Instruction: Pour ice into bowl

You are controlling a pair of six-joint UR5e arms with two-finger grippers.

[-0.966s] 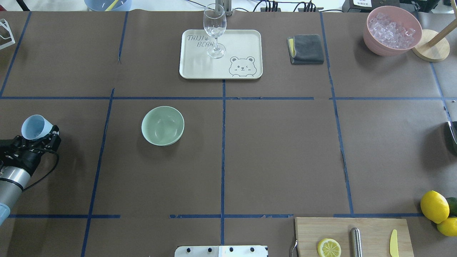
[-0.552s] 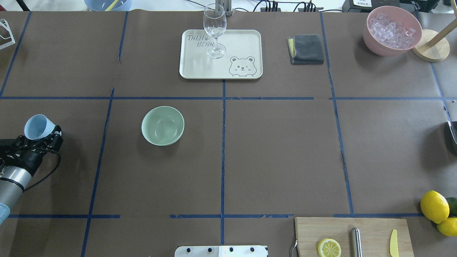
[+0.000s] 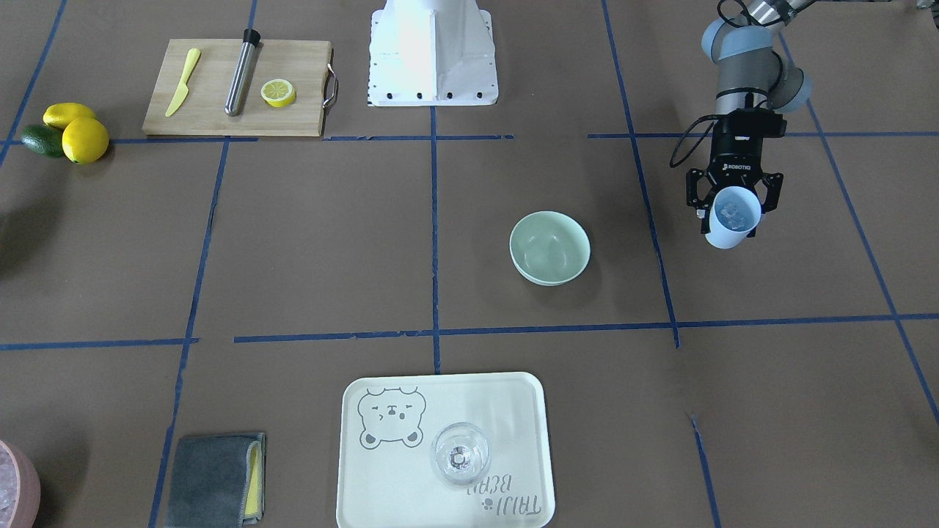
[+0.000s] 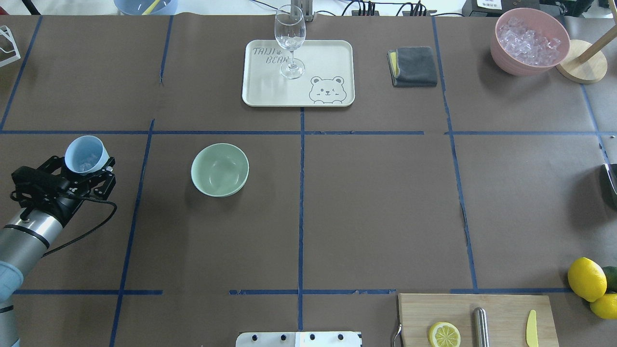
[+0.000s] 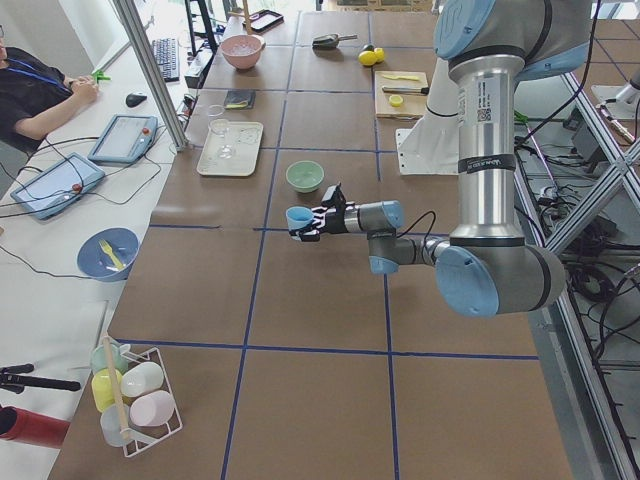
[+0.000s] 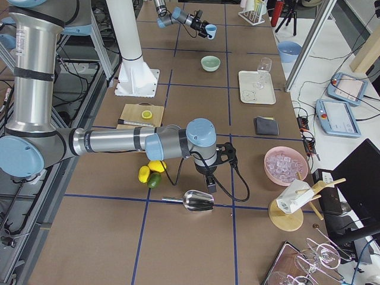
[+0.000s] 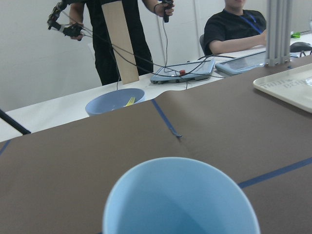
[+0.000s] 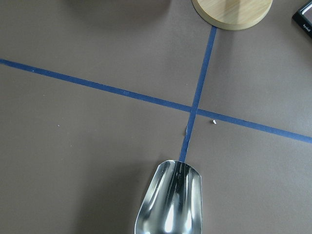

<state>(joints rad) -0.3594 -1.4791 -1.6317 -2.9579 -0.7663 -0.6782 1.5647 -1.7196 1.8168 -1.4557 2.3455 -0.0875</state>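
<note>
The pale mint-green bowl stands empty left of the table's centre; it also shows in the front view. My left gripper is shut on a light blue cup, held above the table left of the bowl and apart from it. Small clear ice cubes lie inside the cup. My right gripper hovers over a metal scoop at the table's right end; it is open.
A pink container full of ice stands at the far right. A cream tray with a wine glass and a grey cloth sit at the back. A cutting board and lemons lie near right.
My left gripper has moved right, toward the bowl, with the cup in it. The cup's opening has turned more upward. The bowl has not moved.
</note>
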